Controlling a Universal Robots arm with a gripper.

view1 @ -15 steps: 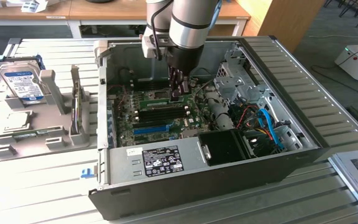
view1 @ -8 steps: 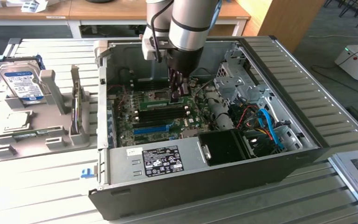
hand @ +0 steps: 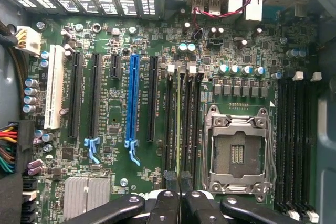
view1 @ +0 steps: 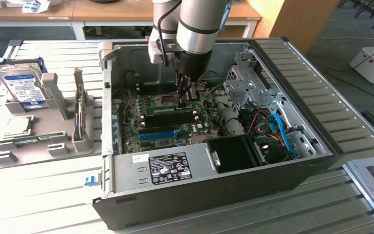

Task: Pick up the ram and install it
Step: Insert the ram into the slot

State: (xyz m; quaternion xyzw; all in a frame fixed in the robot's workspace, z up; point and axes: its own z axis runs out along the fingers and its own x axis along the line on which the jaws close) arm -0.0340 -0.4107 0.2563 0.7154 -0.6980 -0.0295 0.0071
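Note:
The ram (hand: 178, 129) shows edge-on as a thin green strip held just above the memory slots beside the empty CPU socket (hand: 239, 153). In the exterior view the ram (view1: 164, 109) runs across the motherboard inside the open computer case (view1: 304, 122). My gripper (view1: 183, 102) reaches straight down into the case and sits at the ram's end toward the exterior view's right. In the wrist view my gripper (hand: 180, 198) has its black fingers (hand: 165, 205) pressed together on the strip's near end.
A grey holder (view1: 37, 146) at the exterior view's left carries a hard drive (view1: 21, 87), a processor (view1: 18, 127) and an upright card (view1: 78, 109). Inside the case are the blue slot (hand: 131, 100), a power supply (view1: 167, 165) and blue cables (view1: 281, 131).

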